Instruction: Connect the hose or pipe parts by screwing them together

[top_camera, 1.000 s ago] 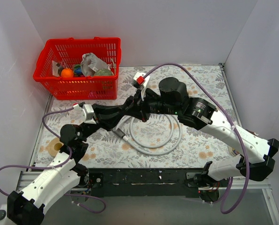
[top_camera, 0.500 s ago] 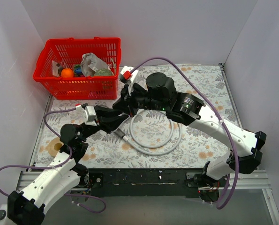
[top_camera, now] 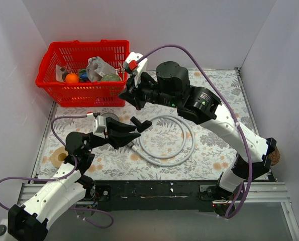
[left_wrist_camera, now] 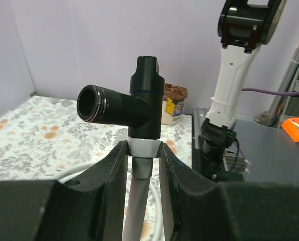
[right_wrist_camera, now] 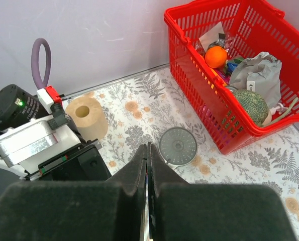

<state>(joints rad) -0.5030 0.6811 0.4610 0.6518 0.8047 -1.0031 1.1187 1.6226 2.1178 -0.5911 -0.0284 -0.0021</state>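
Note:
My left gripper (top_camera: 131, 129) (left_wrist_camera: 143, 148) is shut on the slim grey handle of the shower head (top_camera: 109, 119), just below a black threaded fitting (left_wrist_camera: 139, 100) at the handle's end. The head's round grey face (right_wrist_camera: 177, 146) lies on the table behind that gripper. The whitish hose (top_camera: 167, 141) (left_wrist_camera: 79, 173) lies coiled on the floral mat, with one end nut (top_camera: 133, 146) near the left fingers. My right gripper (top_camera: 125, 94) (right_wrist_camera: 148, 149) hangs above the mat by the basket, shut with nothing between its fingers, apart from the hose and the fitting.
A red basket (top_camera: 89, 44) (right_wrist_camera: 229, 120) with an orange and bagged items stands at the back left. A tan roll (top_camera: 59, 157) (right_wrist_camera: 86, 116) sits at the left edge. A brown-lidded jar (top_camera: 275, 156) (left_wrist_camera: 175, 103) stands at the right edge. White walls close three sides.
The right gripper has swung away from the left gripper, up and left toward the basket. The left gripper moved slightly toward the front with the shower head, whose round face now shows.

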